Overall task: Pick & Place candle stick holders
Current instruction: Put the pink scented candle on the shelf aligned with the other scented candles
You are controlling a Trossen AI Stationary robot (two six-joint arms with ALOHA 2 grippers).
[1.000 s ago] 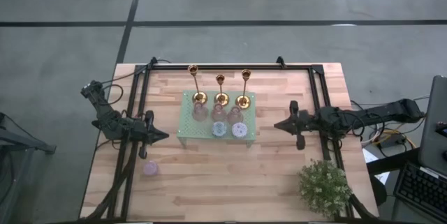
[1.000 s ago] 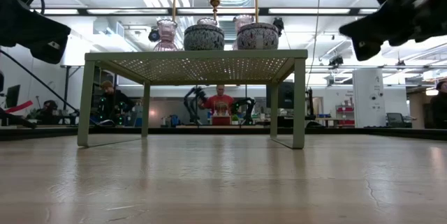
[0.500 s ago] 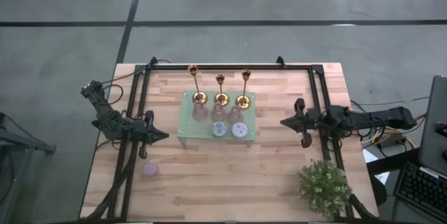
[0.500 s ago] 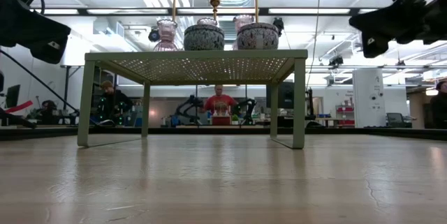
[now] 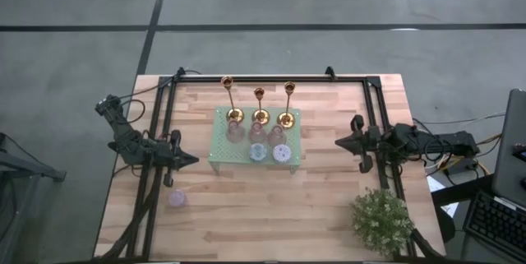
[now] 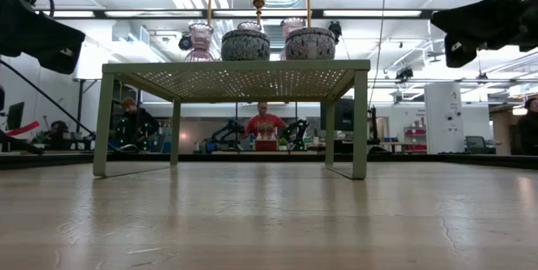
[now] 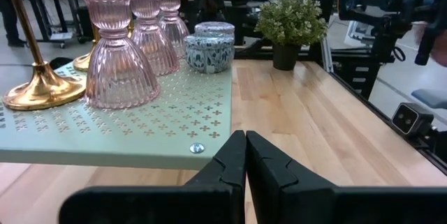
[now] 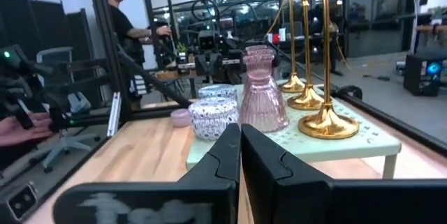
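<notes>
- 3 brass candle stick holders (image 5: 259, 106) upright in row along far edge of green stand (image 5: 220, 150); none lifted yet.
- Left gripper (image 5: 191, 159), right gripper (image 5: 341, 142): fingers closed, empty, flanking stand, clear for approach.

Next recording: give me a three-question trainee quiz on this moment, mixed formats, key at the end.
1. True or false: the three candlesticks stand on the green stand.
2. The small pink piece lying off the stand is nearer which gripper: A) left B) right?
3. Fill in: both grippers are ____ and hold nothing.

Key: 1 true; 2 A; 3 shut.
</notes>
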